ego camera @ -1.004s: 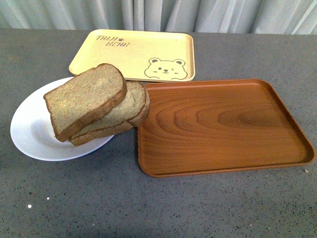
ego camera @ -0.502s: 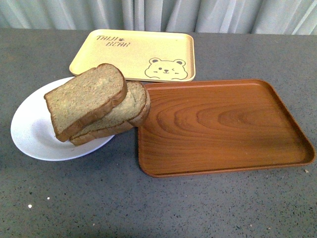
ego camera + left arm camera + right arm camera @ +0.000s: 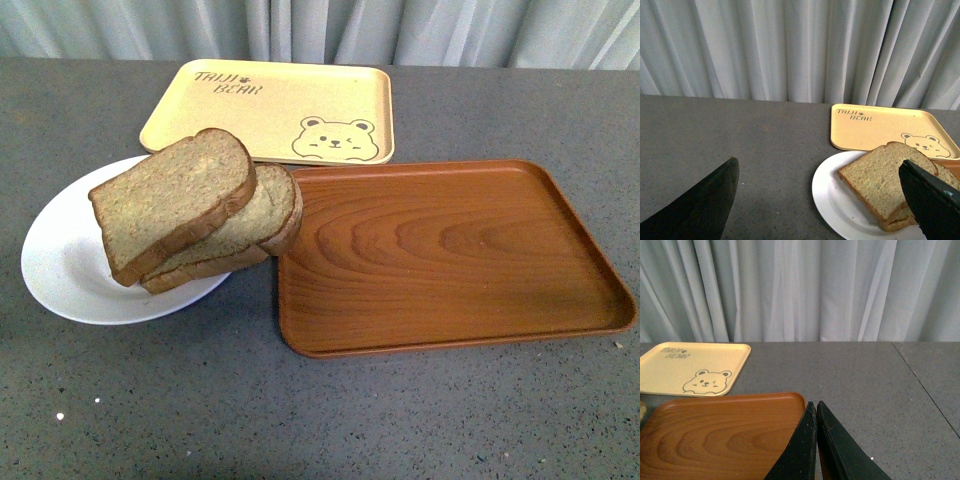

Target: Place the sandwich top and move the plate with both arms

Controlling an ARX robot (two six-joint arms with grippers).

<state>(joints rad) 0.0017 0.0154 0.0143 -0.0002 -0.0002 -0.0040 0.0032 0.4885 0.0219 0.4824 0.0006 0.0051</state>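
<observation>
backdrop: pale grey curtain [image 3: 300, 25] in folds behind the far edge of everything.
table [image 3: 330, 420]: dark grey, speckled, carrying all the items.
wood tray [image 3: 450, 250]: brown, wood-grained, rectangular, right of centre, nothing on it.
bear tray [image 3: 270, 105]: beige, with a bear drawing and lettering, behind the wood tray's left end and just beside it, nothing on it.
plate [image 3: 65, 265]: white, round, on the table left of the wood tray and in front of the bear tray; its left half is bare.
sandwich top [image 3: 170, 200]: brown speckled slice with a dark crust, on the plate's right half, lying tilted on a paler slice.
paler slice [image 3: 270, 210]: under the sandwich top, sticking out past the plate's right rim to the wood tray's far left corner; contact with that tray cannot be told.
left gripper [image 3: 819, 161]: fingers spread wide, holding nothing, above the table with the plate ahead.
right gripper [image 3: 816, 404]: fingers pressed together, holding nothing, by the wood tray's right end.
</observation>
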